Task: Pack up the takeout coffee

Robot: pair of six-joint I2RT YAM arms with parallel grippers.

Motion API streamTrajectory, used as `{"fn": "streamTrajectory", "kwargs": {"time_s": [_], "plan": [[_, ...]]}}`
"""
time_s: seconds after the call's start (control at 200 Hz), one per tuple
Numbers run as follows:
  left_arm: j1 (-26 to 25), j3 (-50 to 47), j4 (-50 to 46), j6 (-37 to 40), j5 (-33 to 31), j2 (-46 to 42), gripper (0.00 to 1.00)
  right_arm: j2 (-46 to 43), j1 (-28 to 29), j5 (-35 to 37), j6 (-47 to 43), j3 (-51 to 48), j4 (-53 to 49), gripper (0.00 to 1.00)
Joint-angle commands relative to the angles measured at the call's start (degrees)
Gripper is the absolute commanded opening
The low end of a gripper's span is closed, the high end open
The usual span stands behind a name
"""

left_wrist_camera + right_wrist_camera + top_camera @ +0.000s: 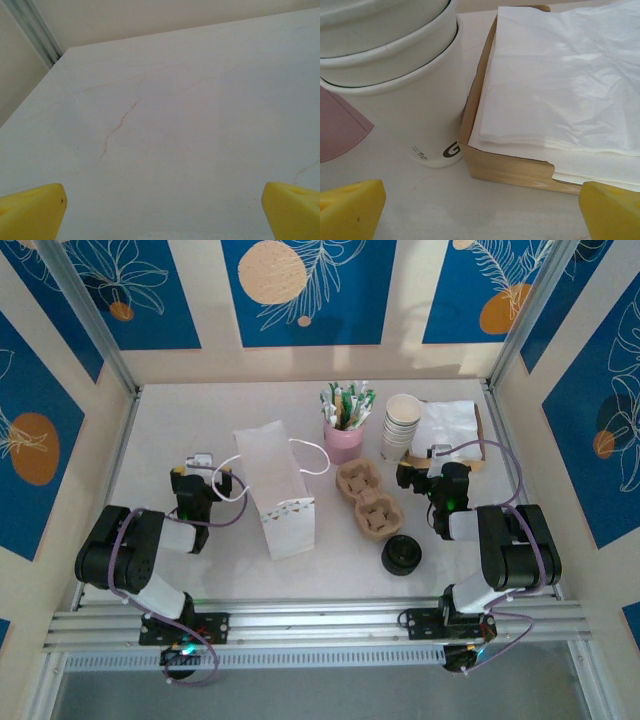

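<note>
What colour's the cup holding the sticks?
The cup is pink, and it shows best in the top view.

Lighting: bright, even, diffuse. Shadows: soft, short, on the table (190, 410). Focus: wrist views slightly soft close up.

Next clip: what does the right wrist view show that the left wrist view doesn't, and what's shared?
Right wrist: stacked white cups beside a brown holder of white napkins, a pink cup at the left edge. Left wrist: table with a faint crack, reaching the wall and a metal rail. Shared: the table, plus open, empty jaws on the right gripper and left gripper.
</note>
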Motion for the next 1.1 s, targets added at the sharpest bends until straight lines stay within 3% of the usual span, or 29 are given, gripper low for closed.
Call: {"fn": "streamTrajectory", "kwargs": {"time_s": [0.0,0.105,0.175,0.3,0.49,0.6,0.65,0.75,0.845,0.925,0.99,1.095], "plan": [[0.5,0.7,0.3,-0.5,1.0,0.0,1.00,-2.5,1.0,1.1,-1.2,1.3,-1.3,0.99],[0.6,0.7,0.0,0.0,2.7,-0.5,1.00,-8.6,2.2,3.3,-1.4,1.2,-6.7,0.99],[0.7,0.9,-2.0,-1.1,0.4,-2.3,1.00,-13.6,1.8,5.3,1.1,2.9,-16.8,0.99],[0.6,-0.7,-3.9,-0.3,1.7,-7.8,1.00,-22.2,0.7,7.5,4.5,4.1,-31.4,0.99],[0.6,7.5,-34.7,-1.3,-5.1,-22.8,1.00,-33.6,-2.2,8.5,15.2,8.7,-51.1,0.99],[0.8,13.5,-53.4,-7.7,-9.8,-29.7,1.00,-36.9,-5.1,9.4,26.6,15.9,-68.5,0.99],[0.8,18.7,-65.9,-11.0,-11.2,-31.7,1.00,-37.1,-7.7,6.2,29.0,19.0,-73.9,1.00],[0.9,26.4,-79.0,-6.7,-15.3,-31.9,1.00,-36.6,-11.6,2.9,33.5,24.4,-80.7,0.99],[1.1,30.6,-87.2,-5.9,-25.9,-31.2,1.00,-36.1,-14.0,0.1,35.2,28.6,-85.2,0.94],[2.1,31.3,-91.3,-11.2,-38.3,-32.2,1.00,-35.3,-14.7,-2.1,36.0,31.7,-87.7,0.92],[4.7,30.6,-90.8,-11.6,-34.1,-35.2,1.00,-34.2,-14.8,-3.9,36.6,34.0,-89.4,0.92],[8.5,31.8,-92.9,-18.8,-21.5,-41.0,1.00,-31.5,-14.7,-8.6,36.4,38.3,-91.4,0.88]]}}
